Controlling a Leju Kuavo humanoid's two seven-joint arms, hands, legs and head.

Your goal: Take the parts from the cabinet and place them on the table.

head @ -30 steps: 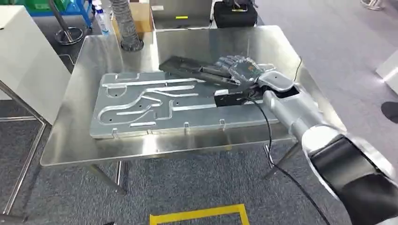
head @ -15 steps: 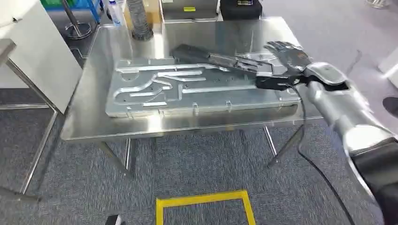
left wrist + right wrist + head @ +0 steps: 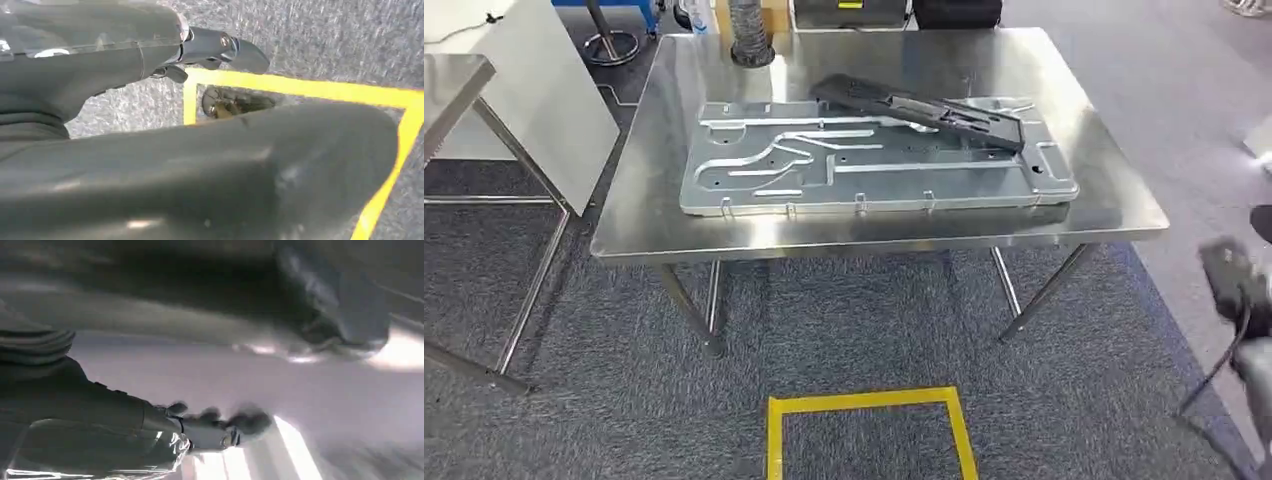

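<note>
Long black ridged part (image 3: 921,107) lies across a grooved silver metal plate (image 3: 864,165) on a shiny steel table (image 3: 1114,200). Right hand (image 3: 220,427) is blurred, empty, fingers apart; left hand (image 3: 220,47) likewise empty.

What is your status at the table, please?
Right robot hand off the table, blurred. Long black metal part lies across the grooved silver plate on the steel table. Nothing in the way.

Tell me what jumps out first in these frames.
The big silver grooved plate lying flat across the steel table, with a long black part resting slantwise on its far side. On the grey carpet nearer the robot, a yellow tape square marks the floor.
</note>
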